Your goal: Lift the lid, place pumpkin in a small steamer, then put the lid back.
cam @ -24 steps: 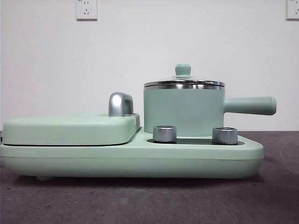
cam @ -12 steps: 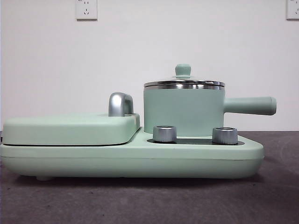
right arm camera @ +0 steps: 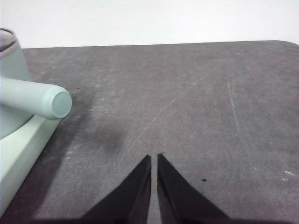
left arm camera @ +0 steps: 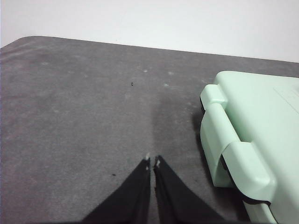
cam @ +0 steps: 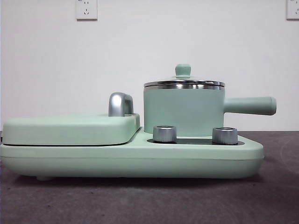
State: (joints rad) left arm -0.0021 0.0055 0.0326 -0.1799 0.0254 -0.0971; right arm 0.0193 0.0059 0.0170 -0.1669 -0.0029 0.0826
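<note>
Dark grey matte surface (cam: 149, 200) carries everything we see, under a white wall with two sockets high up. On it sits the wide flat mint-green appliance base (cam: 131, 158), with a flat mint-green griddle cover (cam: 70, 128) closed over its left part in the front view and a curved steel handle (cam: 120, 104) at that cover's inner edge. The mint-green cylindrical small steamer (cam: 183, 111) stands upright on the base's other part, behind two steel control knobs (cam: 165, 134). Its long straight side handle (cam: 250, 105) lies level and points out past the base's end, towards our right claw. The round glass lid (cam: 184, 83) with its steel rim rests on the steamer, mint-green knob upward. We cannot see the pumpkin; the pot's wall hides whatever is inside.

Our left claw (left arm camera: 152, 161) hangs over bare surface beside the cover's end, jaws almost together and holding nothing. Our right claw (right arm camera: 154, 157) hangs likewise beyond the handle's tip, nearly closed and empty.
</note>
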